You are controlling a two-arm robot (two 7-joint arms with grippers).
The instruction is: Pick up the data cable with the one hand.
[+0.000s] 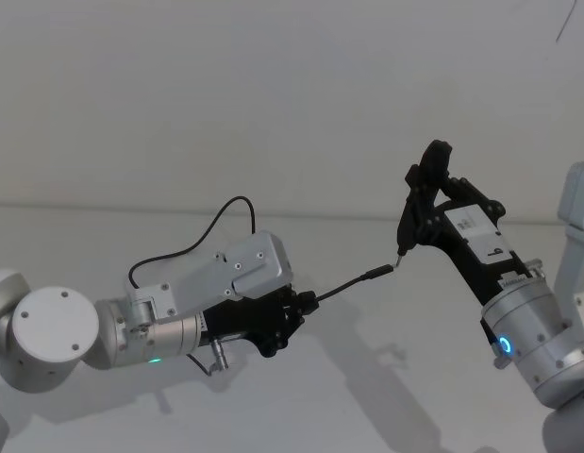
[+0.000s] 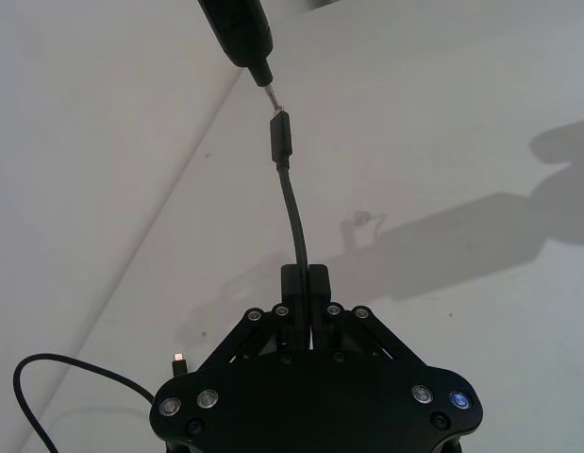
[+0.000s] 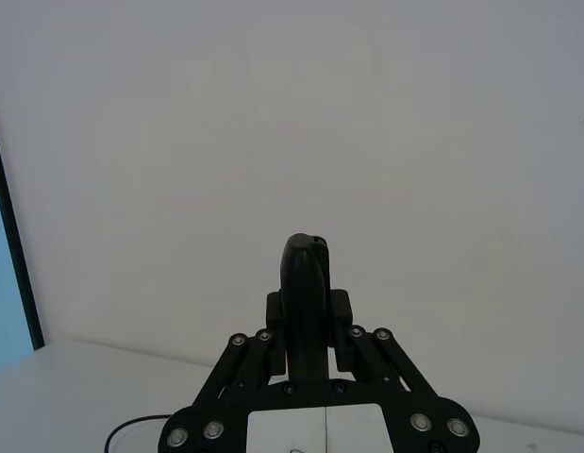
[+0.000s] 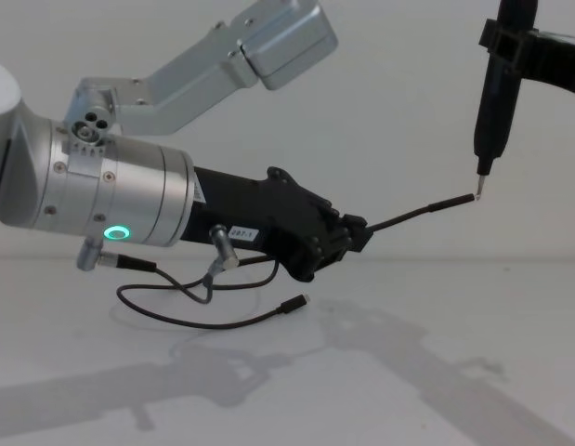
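Data cable (image 4: 412,215) is clamped in left gripper (image 4: 354,232) jaws some way behind its plug; tail droops to table (image 4: 380,372). Light, limp, best gripped near plug. Right gripper (image 1: 433,203) is clamped on pen-like tool (image 4: 494,93), tip at that plug.

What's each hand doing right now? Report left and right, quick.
Left hand: closed on the cable, held off the table.
Right hand: closed on the pen tool, its tip at the cable's plug.
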